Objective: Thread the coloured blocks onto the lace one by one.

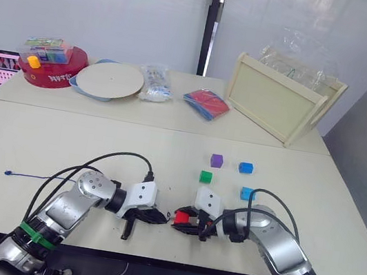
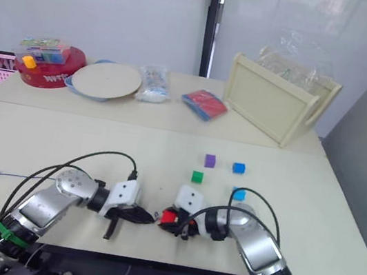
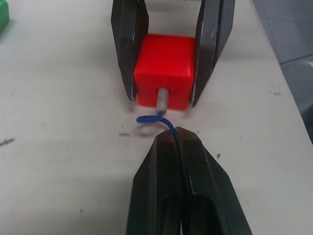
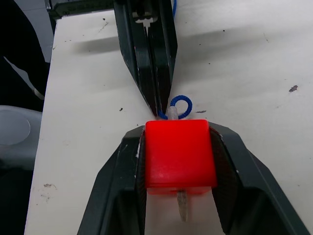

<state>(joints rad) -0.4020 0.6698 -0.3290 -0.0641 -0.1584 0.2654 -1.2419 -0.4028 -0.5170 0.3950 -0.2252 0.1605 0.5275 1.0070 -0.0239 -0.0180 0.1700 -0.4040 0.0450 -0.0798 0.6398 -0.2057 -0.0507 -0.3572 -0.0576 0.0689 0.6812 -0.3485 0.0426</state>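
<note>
No legible text anywhere.

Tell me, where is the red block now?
The red block is near the table's front edge, centre, clamped in the right gripper, facing the left gripper; the lace's tip pokes through it.

arms: silver, green band on left | wrists: white blocks | cables: black loops | left claw (image 1: 156,218), right claw (image 1: 182,220): black

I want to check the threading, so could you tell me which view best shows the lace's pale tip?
The right wrist view: the pale tip pokes out of the red block's near face. The left wrist view shows it entering the hole; both eye views show nothing of it.
</note>
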